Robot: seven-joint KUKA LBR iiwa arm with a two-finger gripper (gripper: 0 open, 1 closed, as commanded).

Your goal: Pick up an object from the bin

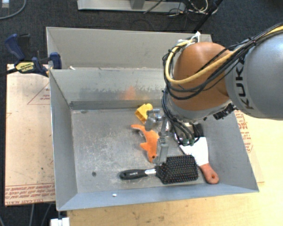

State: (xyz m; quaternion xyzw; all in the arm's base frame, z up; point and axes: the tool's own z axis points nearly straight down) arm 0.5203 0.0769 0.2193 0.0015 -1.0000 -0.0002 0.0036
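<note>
My gripper (162,147) hangs low in the middle of the bin, under the arm's orange cover. Its tip is right beside an orange plastic piece (148,141) that lies on the bin floor, and it seems to touch the piece's right edge. A small yellow piece (144,111) lies just behind, near the back wall. In front of the gripper lies a black hairbrush (178,168), its handle pointing left.
A white spatula (198,150) with an orange handle lies to the right of the brush, partly under the arm. The arm and its cables cover the back part of the bin's right half. The left half of the bin floor is bare metal.
</note>
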